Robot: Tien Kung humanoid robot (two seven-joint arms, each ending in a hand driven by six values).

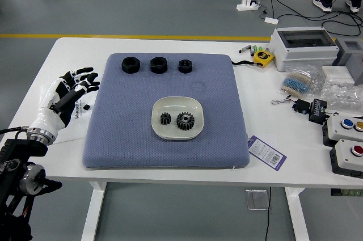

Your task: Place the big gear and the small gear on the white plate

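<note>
The plate (177, 101) is white, the mat (119, 133) blue-grey, the gears seemingly plain black.

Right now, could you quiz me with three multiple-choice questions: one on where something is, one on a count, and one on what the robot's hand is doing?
1. Where is the big gear?
A) Beside the mat
B) On the plate
C) In the left hand

2. How many black nuts line the mat's far side?
A) Two
B) Five
C) Three

3. How is the left hand?
A) Empty, fingers spread
B) Clenched in a fist
C) Holding a nut

Answers:
1 B: it lies on the plate, right of the small gear.
2 C: a left, a middle and a smaller right one show.
3 A: its fingers stand apart with nothing between them.
</note>
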